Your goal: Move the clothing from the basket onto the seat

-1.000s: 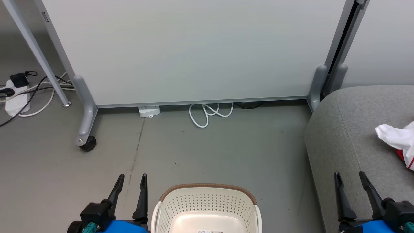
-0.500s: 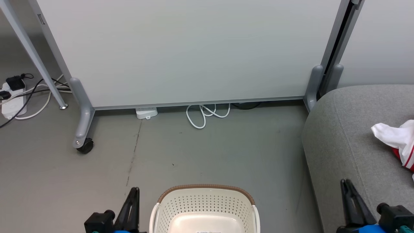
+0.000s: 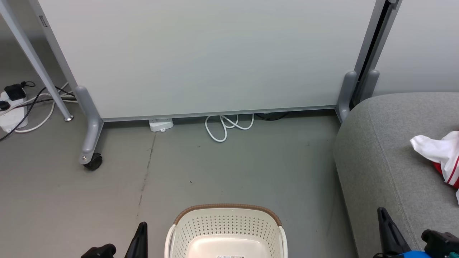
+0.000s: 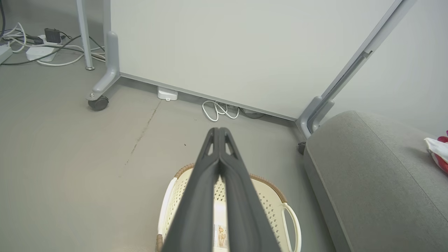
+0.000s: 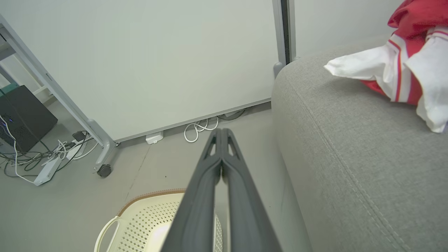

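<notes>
Jaws pressed together, empty, on left gripper (image 4: 218,131) and right gripper (image 5: 221,131); clothing (image 5: 385,66) lies on the seat (image 5: 350,150), ahead-right of the right one; basket (image 3: 229,208) looks empty.

A pale partition (image 3: 215,53) stands on a grey floor (image 3: 251,168), with a caster (image 3: 94,162) under its left foot. A white cable (image 3: 231,124) coils beneath it. A power strip (image 3: 12,114) lies far left.
</notes>
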